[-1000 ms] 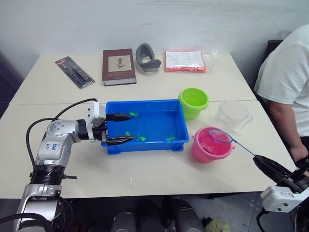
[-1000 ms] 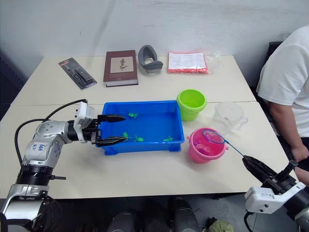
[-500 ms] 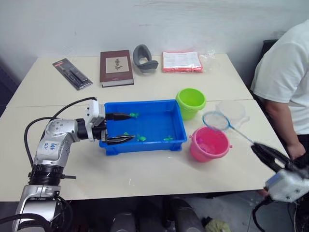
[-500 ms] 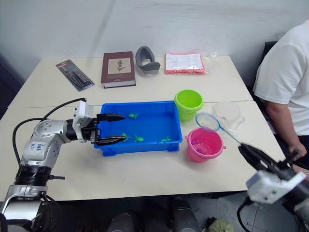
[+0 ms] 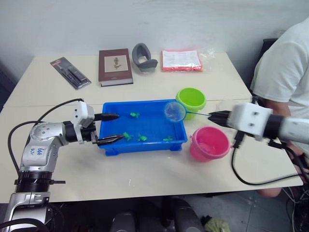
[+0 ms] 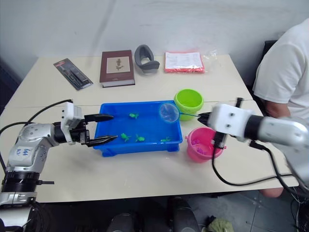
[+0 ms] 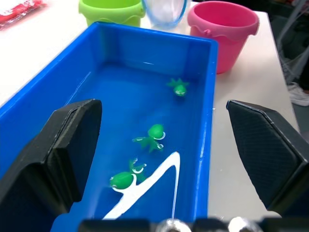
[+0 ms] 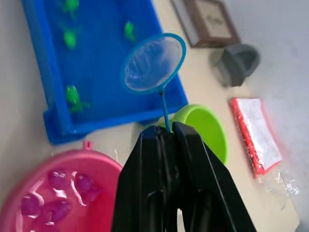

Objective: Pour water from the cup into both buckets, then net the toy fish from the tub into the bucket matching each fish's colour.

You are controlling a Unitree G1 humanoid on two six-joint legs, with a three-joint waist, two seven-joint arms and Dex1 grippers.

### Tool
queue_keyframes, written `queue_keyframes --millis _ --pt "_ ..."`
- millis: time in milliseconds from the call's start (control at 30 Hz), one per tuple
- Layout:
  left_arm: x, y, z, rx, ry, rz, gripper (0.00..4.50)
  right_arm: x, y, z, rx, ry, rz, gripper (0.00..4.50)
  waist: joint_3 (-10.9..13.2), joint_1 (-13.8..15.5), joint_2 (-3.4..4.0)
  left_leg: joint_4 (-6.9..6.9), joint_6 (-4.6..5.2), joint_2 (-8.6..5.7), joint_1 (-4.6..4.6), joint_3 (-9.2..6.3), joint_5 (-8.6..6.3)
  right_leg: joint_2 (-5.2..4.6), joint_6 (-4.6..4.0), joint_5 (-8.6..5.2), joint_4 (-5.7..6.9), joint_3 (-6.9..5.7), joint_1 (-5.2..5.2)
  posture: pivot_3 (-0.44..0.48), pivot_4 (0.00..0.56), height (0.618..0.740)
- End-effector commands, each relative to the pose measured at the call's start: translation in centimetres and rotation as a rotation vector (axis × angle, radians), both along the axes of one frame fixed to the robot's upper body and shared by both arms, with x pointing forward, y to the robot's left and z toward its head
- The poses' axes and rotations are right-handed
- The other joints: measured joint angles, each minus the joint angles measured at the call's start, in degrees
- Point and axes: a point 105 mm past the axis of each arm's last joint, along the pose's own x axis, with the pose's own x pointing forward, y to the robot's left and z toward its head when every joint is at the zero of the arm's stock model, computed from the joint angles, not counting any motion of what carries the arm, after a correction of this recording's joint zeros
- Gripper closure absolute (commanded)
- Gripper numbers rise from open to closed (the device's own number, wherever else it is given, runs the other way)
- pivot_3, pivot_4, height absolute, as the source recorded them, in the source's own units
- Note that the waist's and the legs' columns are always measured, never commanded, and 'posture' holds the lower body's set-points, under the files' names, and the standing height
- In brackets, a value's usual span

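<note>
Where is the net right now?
In the left eye view the net hangs over the right end of the blue tub, just left of the green bucket, its handle held in the right gripper.

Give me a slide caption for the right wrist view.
Right gripper holds the net over the tub, pink fish already in the pink bucket.

Silver-grey metal left robot arm [image 5: 41,150] bearing blue handwritten markings, trailing black cables; white-cased right robot arm [image 5: 263,124] ending in tapered black fingers [image 8: 193,193].
</note>
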Motion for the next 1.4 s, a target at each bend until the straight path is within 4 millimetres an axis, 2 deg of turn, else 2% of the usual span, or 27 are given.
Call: queue_keyframes --millis 33,100,267,433,633,867,1033,1167,1233,1333,1400 --pt "-0.5 0.3 1.4 0.022 -0.058 0.010 0.06 1.1 1.1 -0.1 -0.090 -0.055 0.048 4.50 0.0 0.2 0.02 0.12 -0.03 -0.03 -0.45 0.03 0.07 -0.02 0.00 0.00 0.15 0.01 -0.48 0.000 0.150 0.740" --pt "-0.7 0.5 1.3 0.033 -0.044 0.016 0.06 1.3 1.7 -0.1 -0.118 -0.062 0.079 4.50 0.0 0.2 0.04 0.17 -0.02 -0.03 -0.75 0.09 0.13 -0.02 0.03 0.03 0.37 -0.02 -0.77 0.000 0.150 0.740" --pt "-1.0 0.5 1.0 0.047 -0.036 0.023 0.06 2.3 2.5 -0.8 -0.187 -0.022 0.100 4.50 0.0 0.0 0.04 0.19 -0.01 -0.02 -0.75 0.13 0.10 -0.02 0.03 0.02 0.10 -0.08 -0.75 0.000 0.150 0.740" --pt "-0.8 0.2 1.2 0.033 -0.043 0.012 0.06 3.2 2.4 -0.4 -0.315 0.020 0.105 4.50 0.0 0.0 0.05 0.20 -0.05 -0.01 -0.66 0.15 0.12 -0.01 0.03 0.02 0.22 -0.05 -0.73 0.000 0.150 0.740" --pt "-0.9 0.8 1.5 0.058 -0.054 0.005 0.06 3.2 2.3 -0.3 -0.444 0.130 0.154 4.50 0.0 -0.1 0.06 0.20 -0.07 0.02 -0.63 0.16 0.12 0.01 -0.02 -0.01 0.26 -0.08 -0.74 0.000 0.150 0.740" --pt "-1.3 2.3 1.1 0.108 -0.037 0.025 0.06 3.7 3.0 -1.3 -0.423 0.217 0.154 4.50 0.0 -0.1 0.06 0.21 -0.07 0.00 -0.63 0.17 0.12 -0.02 -0.02 -0.01 0.28 -0.08 -0.74 0.000 0.150 0.740" --pt "-1.2 2.6 1.6 0.108 -0.069 0.054 0.06 3.8 2.9 -0.9 -0.330 0.304 0.105 4.50 0.0 -0.1 0.07 0.22 -0.07 0.00 -0.63 0.16 0.12 -0.04 -0.03 -0.01 0.32 -0.07 -0.74 0.000 0.150 0.740" --pt "-1.5 2.7 1.5 0.107 -0.073 0.065 0.06 4.3 2.8 -1.2 -0.368 0.287 0.118 4.50 0.0 -0.1 0.07 0.22 -0.07 -0.01 -0.63 0.16 0.12 -0.05 -0.03 -0.01 0.32 -0.08 -0.74 0.000 0.150 0.740" --pt "-1.7 2.8 1.5 0.108 -0.076 0.070 0.06 4.9 3.3 -1.1 -0.384 0.221 0.130 4.50 0.0 -0.1 0.07 0.22 -0.06 -0.01 -0.63 0.16 0.12 -0.05 -0.03 -0.01 0.31 -0.08 -0.74 0.000 0.150 0.740" --pt "-2.0 2.9 1.5 0.104 -0.080 0.081 0.06 6.5 4.0 -0.3 -0.442 0.012 0.168 4.50 0.0 -0.2 0.07 0.22 -0.08 -0.01 -0.63 0.17 0.12 -0.04 -0.03 -0.01 0.33 -0.08 -0.74 0.000 0.150 0.740" --pt "-2.2 2.8 1.4 0.100 -0.078 0.083 0.06 6.4 4.2 -0.6 -0.447 0.017 0.202 4.50 0.0 -0.2 0.07 0.22 -0.11 0.00 -0.63 0.17 0.11 -0.03 -0.04 -0.01 0.33 -0.08 -0.75 0.000 0.150 0.740"
